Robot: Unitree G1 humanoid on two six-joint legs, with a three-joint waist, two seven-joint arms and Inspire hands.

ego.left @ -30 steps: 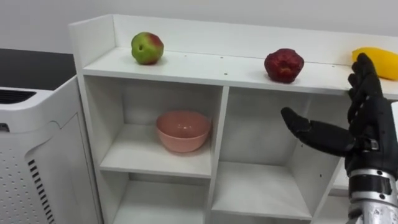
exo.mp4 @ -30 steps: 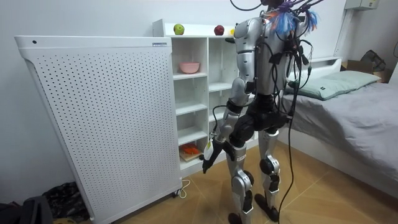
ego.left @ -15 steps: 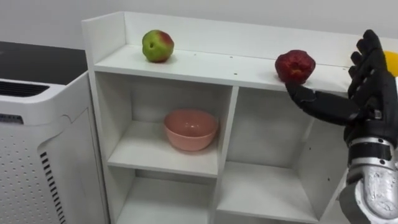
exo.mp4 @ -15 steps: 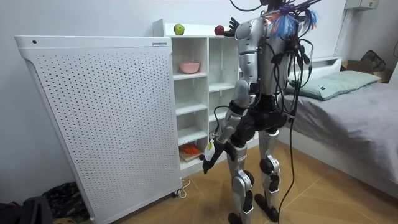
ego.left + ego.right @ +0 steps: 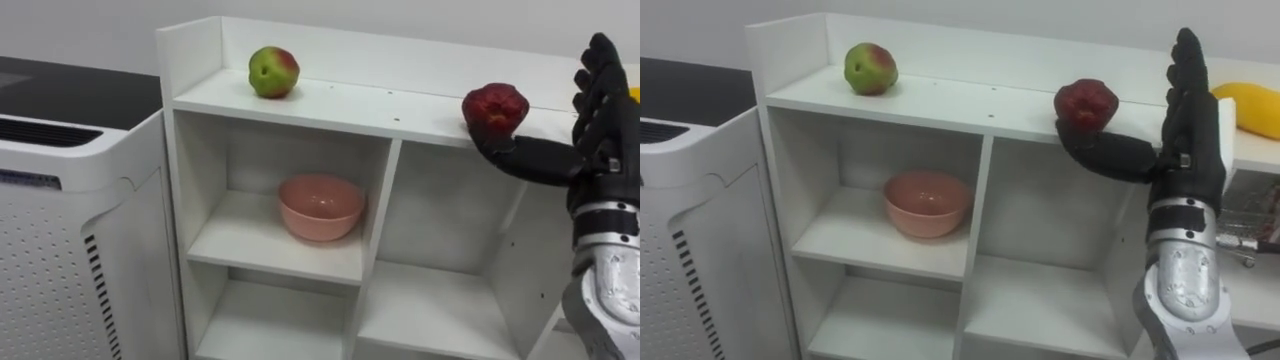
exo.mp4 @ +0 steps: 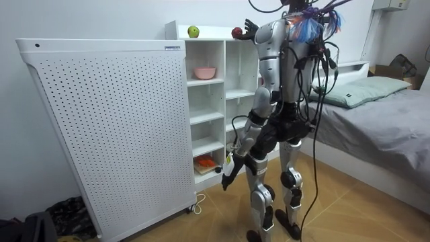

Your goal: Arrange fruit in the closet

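**Item:** red fruit (image 5: pixel 494 106), round and dimpled at the crown. It stands on the closet's top shelf (image 5: pixel 340 100), above the compartment right of the divider.

**Handling, by my judgement:** firm and fairly light, with a smooth skin that could slip. It would likely bruise under a hard squeeze and roll on the flat shelf. Best taken round its widest part, thumb against fingers, not pinched at the crown.

**Right hand** (image 5: pixel 1190 150): raised just to the right of the fruit, fingers (image 5: pixel 1188 70) straight and pointing up, holding nothing. The thumb (image 5: pixel 1105 152) reaches under the fruit's front edge; I cannot tell whether it touches.

**Left hand** (image 6: pixel 227 176): hangs low by the thigh; open or closed, I cannot tell.

**Same shelf:** green-red apple (image 5: pixel 273 72), well apart to the left, and yellow fruit (image 5: pixel 1247 108) beyond the right hand.

**Below:** pink bowl (image 5: pixel 320 206) in the upper left compartment
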